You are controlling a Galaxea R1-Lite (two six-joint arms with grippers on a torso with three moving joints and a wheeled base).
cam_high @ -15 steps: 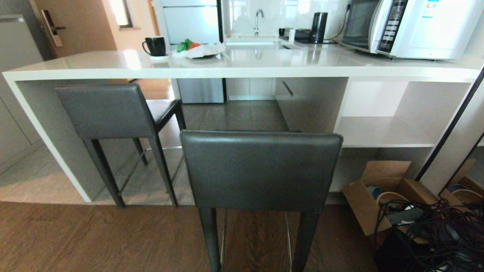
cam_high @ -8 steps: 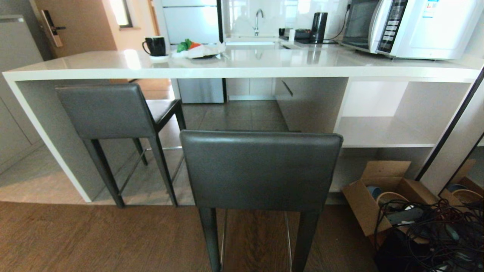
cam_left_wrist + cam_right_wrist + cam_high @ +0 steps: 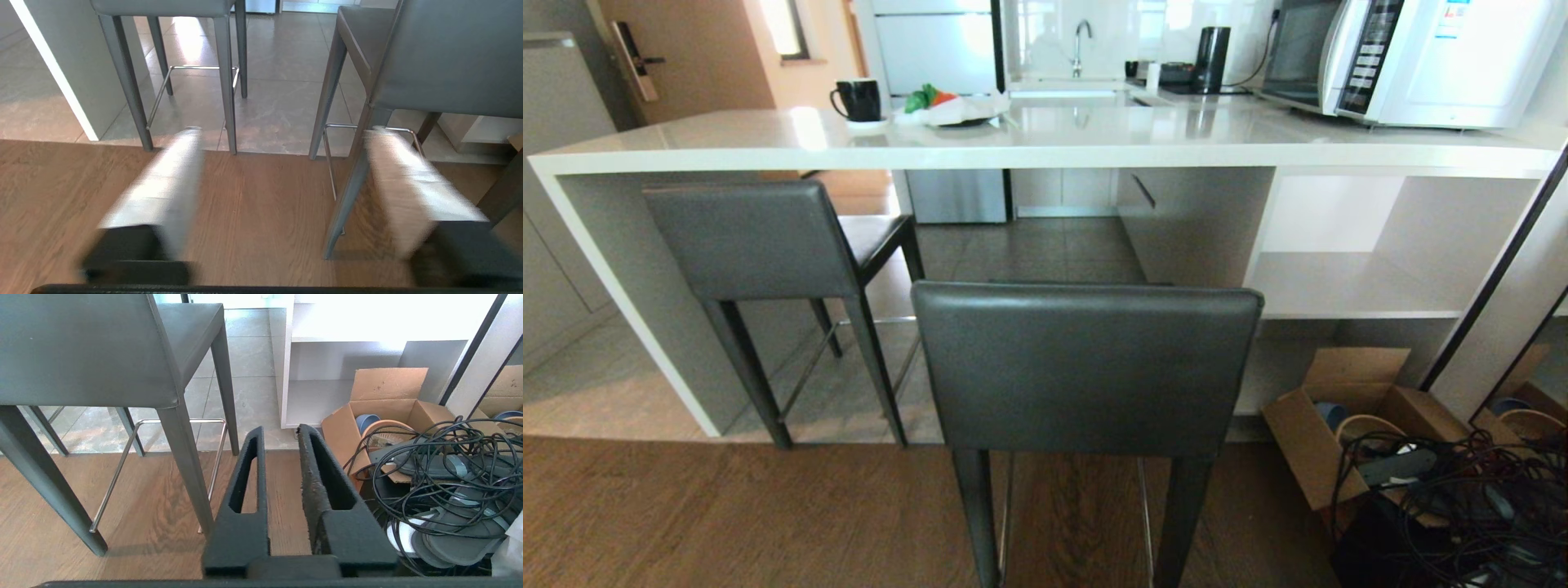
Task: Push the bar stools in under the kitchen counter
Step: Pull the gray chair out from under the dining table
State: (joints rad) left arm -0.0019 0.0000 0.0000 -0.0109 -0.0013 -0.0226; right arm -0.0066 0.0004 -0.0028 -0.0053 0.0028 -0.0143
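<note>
Spanning nearly the whole head view, the kitchen counter [image 3: 1045, 147] is seen as a glossy off-white slab on a white side panel [image 3: 621, 302], with open white shelves [image 3: 1347, 286] at its right end. Two bar stools are set before it. The left bar stool [image 3: 760, 245] is partly tucked in, its seat under the slab's edge and its backrest just outside. The nearer bar stool [image 3: 1086, 367] is pulled well out onto the wooden floor [image 3: 727, 514], clear of the counter. A white microwave oven [image 3: 1413, 57] is placed on the slab's right end; its labels are too small to be read. A cardboard box [image 3: 1347, 416] and a tangle of black cables [image 3: 1462, 506] are found on the floor at the right. A black mug [image 3: 858, 100] and a plate of food [image 3: 956, 110] are set on the counter's left part.

The left gripper [image 3: 286, 134] is seen with its blurred fingers [image 3: 159, 192] spread wide apart and nothing between them. The right gripper [image 3: 280, 435] is held low beside the nearer stool, its black fingers [image 3: 245, 477] drawn almost together, with nothing grasped.
</note>
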